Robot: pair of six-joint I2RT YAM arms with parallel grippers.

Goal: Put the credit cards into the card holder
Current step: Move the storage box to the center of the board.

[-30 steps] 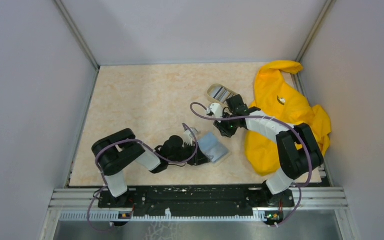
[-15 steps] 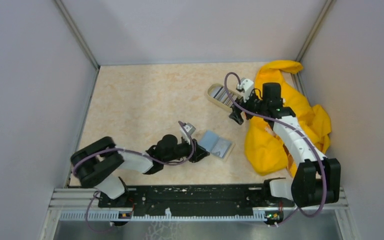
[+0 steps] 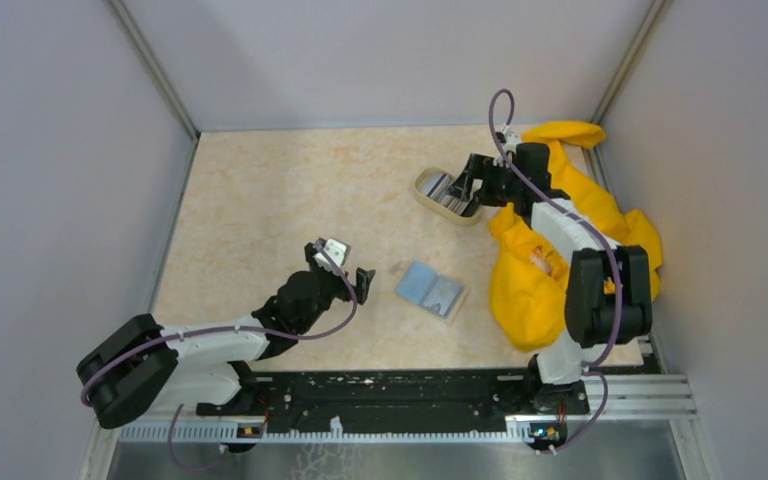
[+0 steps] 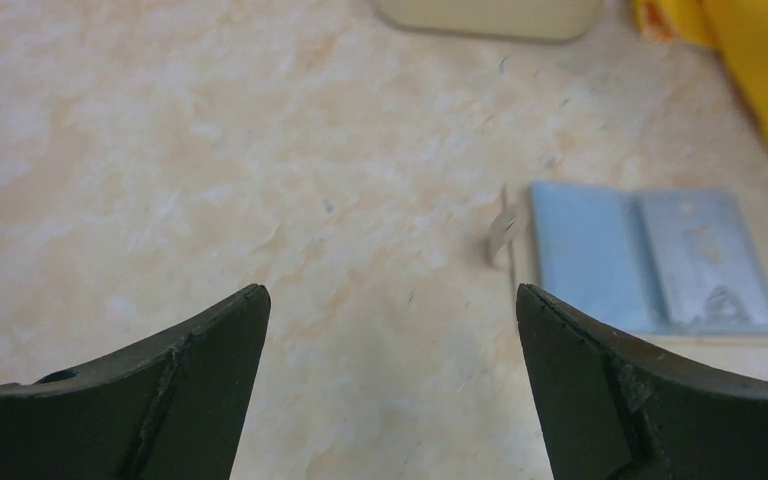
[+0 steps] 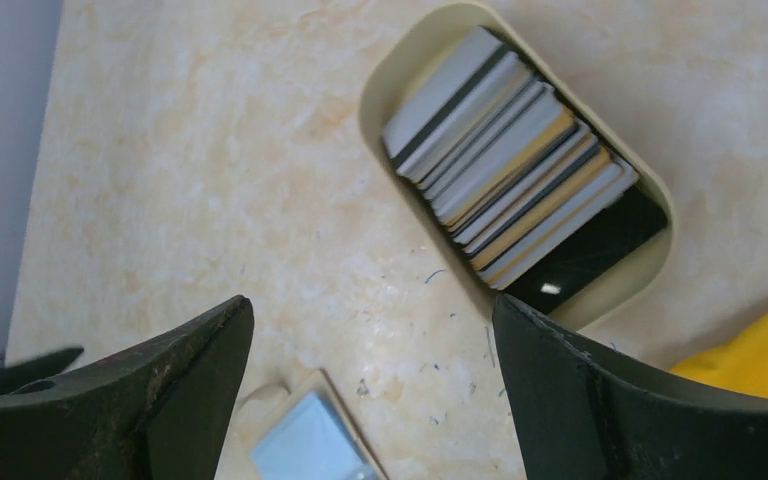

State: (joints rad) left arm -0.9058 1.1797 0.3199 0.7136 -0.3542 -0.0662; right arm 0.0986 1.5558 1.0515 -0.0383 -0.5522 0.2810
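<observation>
The card holder [image 3: 430,290] lies open on the table, light blue inside, with a tan rim and snap tab; a greyish card [image 4: 710,265] shows in its right half. It also shows in the left wrist view as the card holder [image 4: 650,260] and at the bottom of the right wrist view as the card holder [image 5: 310,435]. The credit cards [image 5: 510,180] stand as a striped stack in the oval beige dish [image 5: 380,90]. My left gripper [image 3: 343,268] is open and empty, left of the holder. My right gripper [image 3: 470,185] hangs open and empty over the dish [image 3: 422,185].
A big yellow cloth [image 3: 560,240] is heaped along the right side, beside the dish and the holder, under my right arm. Grey walls close the table on three sides. The marbled tabletop [image 3: 280,190] stretches to the left.
My left gripper has opened and drawn back left, away from the card holder. My right arm has swung from beside the holder up to the dish, and its jaws have opened.
</observation>
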